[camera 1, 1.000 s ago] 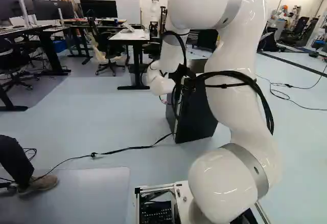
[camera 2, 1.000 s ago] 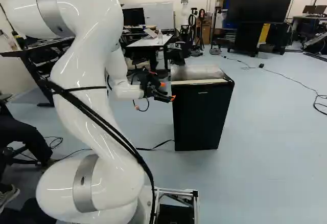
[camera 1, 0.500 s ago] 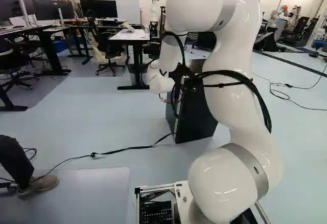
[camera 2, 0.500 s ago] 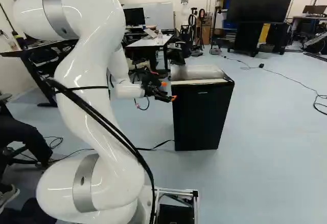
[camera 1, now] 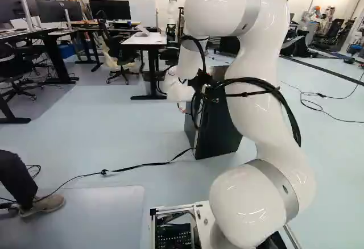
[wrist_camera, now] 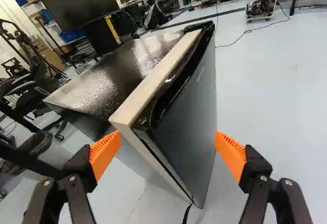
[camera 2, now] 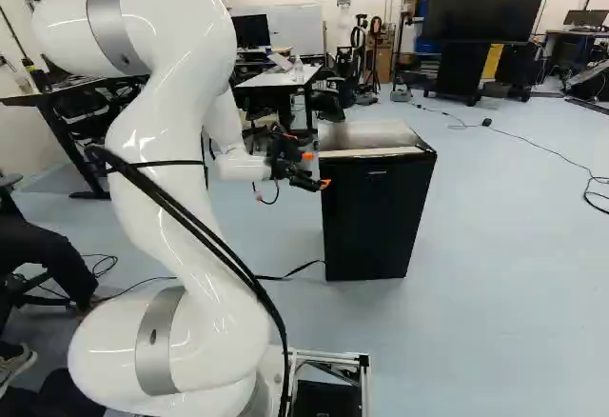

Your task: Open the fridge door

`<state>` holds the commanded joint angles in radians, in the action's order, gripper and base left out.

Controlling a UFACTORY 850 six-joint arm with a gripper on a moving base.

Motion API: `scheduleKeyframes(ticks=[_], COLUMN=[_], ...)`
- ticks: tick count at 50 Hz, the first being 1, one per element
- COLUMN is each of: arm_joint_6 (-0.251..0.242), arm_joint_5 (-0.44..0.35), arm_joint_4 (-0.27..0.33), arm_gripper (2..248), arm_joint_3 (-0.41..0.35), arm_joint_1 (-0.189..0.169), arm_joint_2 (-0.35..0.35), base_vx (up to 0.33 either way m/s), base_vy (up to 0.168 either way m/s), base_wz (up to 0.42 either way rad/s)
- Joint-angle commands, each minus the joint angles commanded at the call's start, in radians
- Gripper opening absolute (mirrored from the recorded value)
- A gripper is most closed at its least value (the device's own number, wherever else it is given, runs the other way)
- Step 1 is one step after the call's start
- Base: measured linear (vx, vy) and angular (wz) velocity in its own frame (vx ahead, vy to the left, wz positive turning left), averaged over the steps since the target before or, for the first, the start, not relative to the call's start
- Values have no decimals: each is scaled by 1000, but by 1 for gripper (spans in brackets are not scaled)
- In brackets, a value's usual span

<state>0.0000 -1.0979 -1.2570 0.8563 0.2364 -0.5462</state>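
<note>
From the right base view, the fridge [camera 2: 363, 133] stands on the pale floor [camera 2: 485, 293] just right of the middle, its dark fridge door [camera 2: 376, 217] turned towards the base and looking shut. The white arm [camera 2: 166, 165] rises on the left and bends over, bringing the gripper [camera 2: 316, 170] near the fridge's upper left corner. Behind them I see a white-topped desk [camera 2: 278, 78], with a big screen [camera 2: 487, 0] farther to the right.

In the left base view, the arm covers much of the scene, and the fridge shows only partly behind it, as a dark box. A black cable [camera 1: 136, 165] trails over the floor from near its foot (a bit of a tripping spot, that).

The wrist view gives the clearest look. The two fingers are spread wide, with an orange pad [wrist_camera: 230, 155] on each, and they grip nothing. The fridge's top front corner lies ahead, between them as the camera sees it; whether either pad touches it, I cannot tell. A pale strip [wrist_camera: 156, 78] runs between the shiny, mottled top and the door's glossy black upper edge [wrist_camera: 168, 93].
</note>
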Motion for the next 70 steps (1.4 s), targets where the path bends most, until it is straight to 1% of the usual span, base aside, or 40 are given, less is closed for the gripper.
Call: scheduleKeyframes(ticks=[46,61,70], arm_joint_6=[0,0,0], arm_joint_5=[0,0,0], arm_joint_4=[-84,-135,-177], arm_gripper=[247,247,247], arm_joint_3=[40,40,29], arm_joint_1=[-9,-11,-20], arm_joint_2=[-26,-26,-19], base_vx=[0,0,0], base_vy=[0,0,-1], base_wz=[0,0,-4])
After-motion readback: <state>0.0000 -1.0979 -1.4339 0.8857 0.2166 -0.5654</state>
